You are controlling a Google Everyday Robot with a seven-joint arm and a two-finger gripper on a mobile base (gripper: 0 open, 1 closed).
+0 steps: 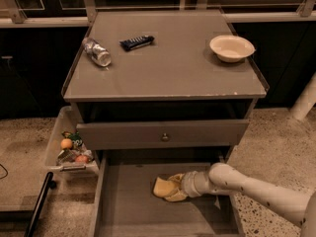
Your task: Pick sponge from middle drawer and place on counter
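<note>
The pale yellow sponge (161, 186) lies on the floor of the open middle drawer (127, 207), near its centre. My gripper (176, 187) comes in from the right on a white arm (256, 191) and sits low inside the drawer, right at the sponge's right side and touching it. The sponge's right part is hidden behind the gripper. The counter (168, 70) is the grey cabinet top above, with pale chips along its front edge.
On the counter are a plastic bottle (97, 52) lying at the left, a dark snack bar (137, 42) and a cream bowl (231, 47) at the right. A drawer front with a knob (164, 136) overhangs the open drawer. A white bin of fruit (69, 149) stands on the left.
</note>
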